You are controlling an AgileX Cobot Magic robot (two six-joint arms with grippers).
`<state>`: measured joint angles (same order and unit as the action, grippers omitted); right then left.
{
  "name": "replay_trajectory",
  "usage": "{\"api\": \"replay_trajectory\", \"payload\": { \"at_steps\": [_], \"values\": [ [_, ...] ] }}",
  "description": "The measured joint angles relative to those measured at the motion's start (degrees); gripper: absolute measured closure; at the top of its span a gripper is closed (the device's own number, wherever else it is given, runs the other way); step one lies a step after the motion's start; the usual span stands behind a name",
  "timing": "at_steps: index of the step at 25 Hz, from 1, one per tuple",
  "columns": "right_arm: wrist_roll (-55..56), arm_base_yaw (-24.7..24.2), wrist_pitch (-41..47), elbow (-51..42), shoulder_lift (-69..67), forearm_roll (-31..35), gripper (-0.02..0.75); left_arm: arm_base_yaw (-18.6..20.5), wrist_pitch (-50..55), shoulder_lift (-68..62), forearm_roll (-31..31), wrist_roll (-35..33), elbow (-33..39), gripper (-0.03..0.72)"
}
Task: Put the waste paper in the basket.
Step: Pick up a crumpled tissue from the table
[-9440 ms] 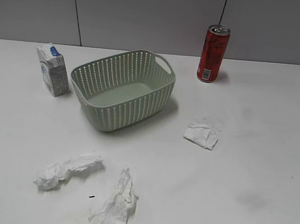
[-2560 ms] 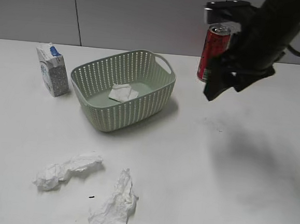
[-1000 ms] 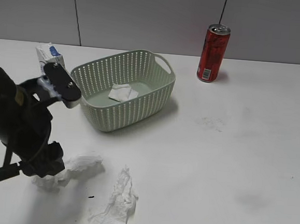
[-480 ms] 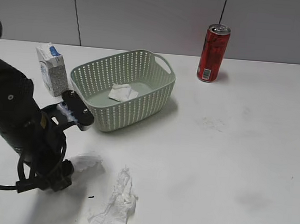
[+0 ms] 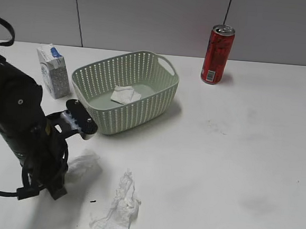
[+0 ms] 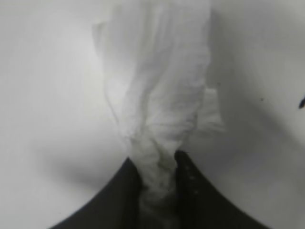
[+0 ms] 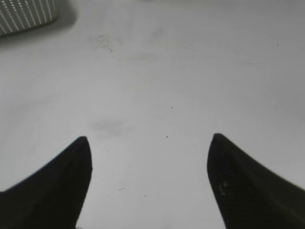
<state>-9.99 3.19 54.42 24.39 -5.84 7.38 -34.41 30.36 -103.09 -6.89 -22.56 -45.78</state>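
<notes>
White twisted wad point(image 6: 159, 105) is getting pinched at its near end by the left gripper point(image 6: 158, 183), long axis running straight away from the jaws. Basket point(image 5: 162, 67) is sitting up and to the right of it, while the right gripper point(image 7: 148, 179) is hanging spread wide over bare table.

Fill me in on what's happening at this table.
A two-armed robot is clearing waste paper into the basket. One small wad already lies inside it. The left gripper is down at the table's near left, shut on a long twisted wad. Another twisted wad waits on the table nearby. The right gripper hangs open over bare table, holding nothing.
</notes>
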Motion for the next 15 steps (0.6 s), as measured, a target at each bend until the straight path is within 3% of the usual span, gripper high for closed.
{"api": "replay_trajectory", "payload": {
  "at_steps": [2, 4, 11, 15],
  "values": [
    [0.0, 0.0, 0.0, 0.0, 0.0, 0.0, 0.167, 0.0, 2.1, -0.1, 0.5, 0.0, -0.8, 0.600],
    [0.1, 0.0, 0.0, 0.0, 0.0, 0.0, 0.167, 0.0, 4.4, 0.1, 0.8, 0.0, -2.0, 0.657],
    [0.1, 0.0, 0.0, 0.0, 0.0, 0.1, 0.206, 0.0, 13.6, 5.4, 3.1, 0.0, -12.0, 0.674],
    [0.1, 0.0, 0.0, 0.0, 0.0, 0.1, 0.230, 0.0, 12.5, 8.5, 3.3, 0.0, -21.2, 0.675]
  ]
}}
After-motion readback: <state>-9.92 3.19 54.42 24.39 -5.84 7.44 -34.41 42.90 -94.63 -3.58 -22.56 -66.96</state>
